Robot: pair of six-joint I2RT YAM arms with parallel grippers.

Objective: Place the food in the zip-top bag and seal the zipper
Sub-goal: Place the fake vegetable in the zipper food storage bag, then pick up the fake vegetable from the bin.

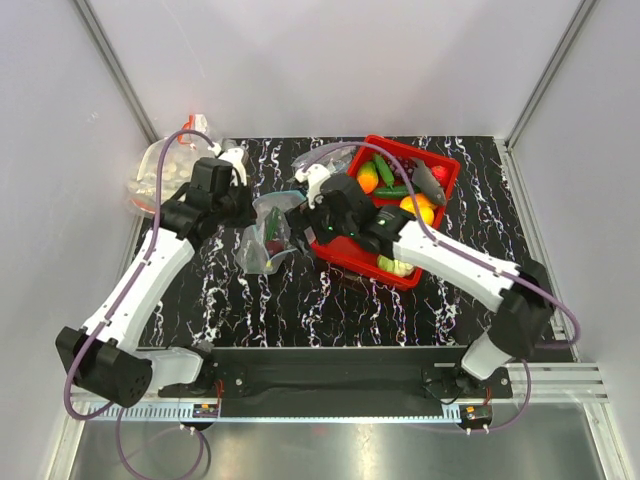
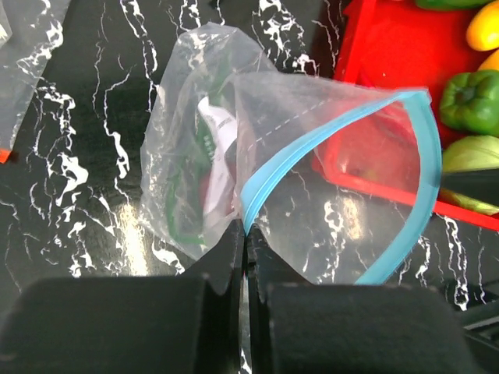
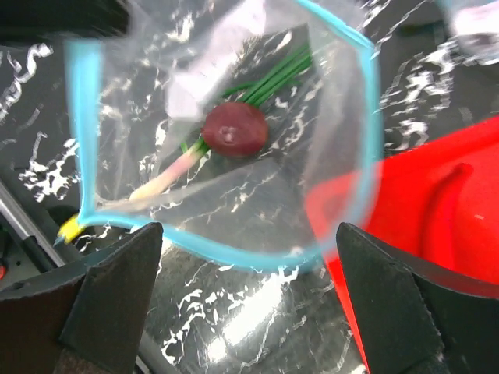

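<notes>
1. Teal-blue zipper first: hold the left hand pinched shut on that strip, lifting one edge to spread the bag into an open hoop over the desk.
2. Bag just beside the red basket. Already inside: a dark red round piece and green stalks, possibly a spring onion, hard to tell through the plastic.
3. Fetch the next piece, say the green pepper, from the basket and drop it through the middle of the hoop, clear of the strip.
4. Avoid tugging with the left; floppy plastic, likely to fold shut.
5. Pose of the right hand: facing straight into the mouth, fingers spread wide, nothing between them.
6. Left arm stretched forward, wrist close behind the bag.
</notes>
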